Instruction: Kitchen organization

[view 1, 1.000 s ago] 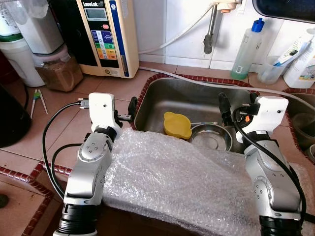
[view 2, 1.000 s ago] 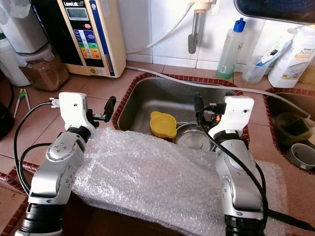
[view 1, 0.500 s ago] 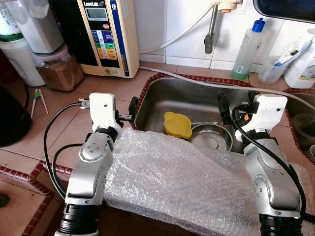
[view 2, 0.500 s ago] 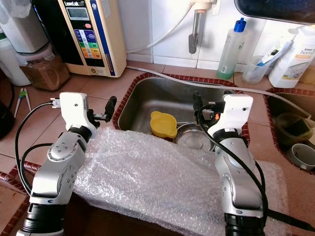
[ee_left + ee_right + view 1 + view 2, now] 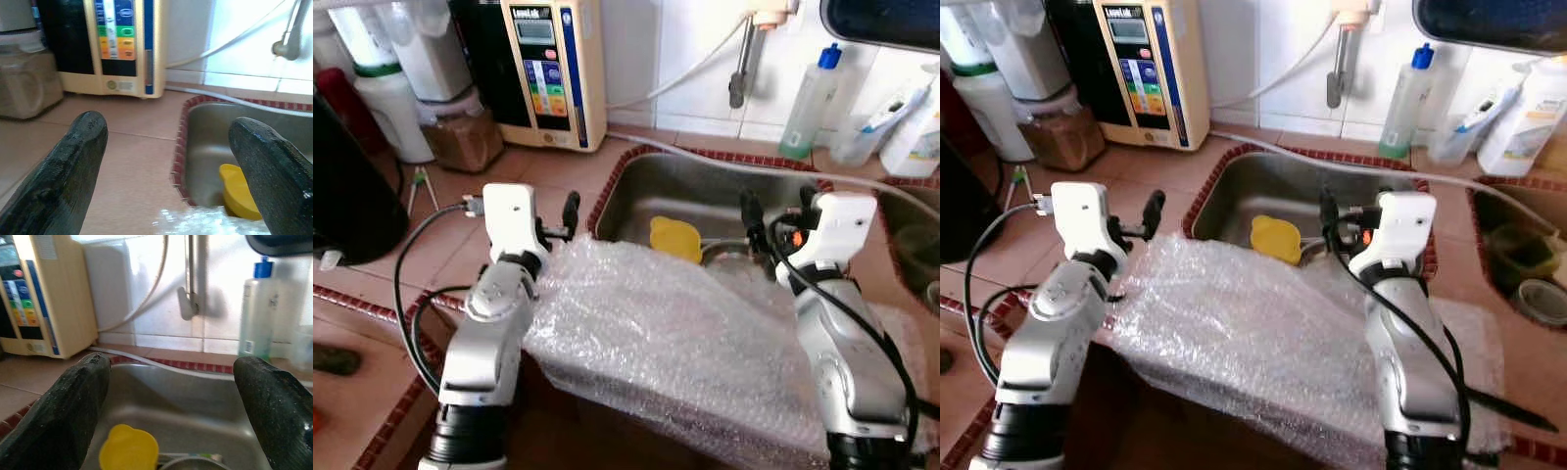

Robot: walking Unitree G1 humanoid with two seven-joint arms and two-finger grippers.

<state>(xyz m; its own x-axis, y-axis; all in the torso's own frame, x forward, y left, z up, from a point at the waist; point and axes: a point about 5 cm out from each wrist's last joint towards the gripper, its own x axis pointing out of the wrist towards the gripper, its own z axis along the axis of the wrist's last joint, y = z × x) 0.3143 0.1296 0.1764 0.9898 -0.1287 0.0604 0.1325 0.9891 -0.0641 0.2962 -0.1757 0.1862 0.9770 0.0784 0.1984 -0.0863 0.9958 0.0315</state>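
Bubble wrap (image 5: 675, 343): draped over the counter's front edge, between both arms.
Left claw (image 5: 171, 166): spread wide, empty, above the counter left of the sink.
Right claw (image 5: 176, 416): spread wide, empty, over the sink (image 5: 705, 191).
Yellow cup (image 5: 128, 450): in the sink; wrist view shows it in part.

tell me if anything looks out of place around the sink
The big sheet of clear bubble wrap is odd: it drapes over the counter's front edge and covers the near rim of the steel sink, partly hiding the yellow plastic cup. Both the left gripper and right gripper hover open, holding nothing.
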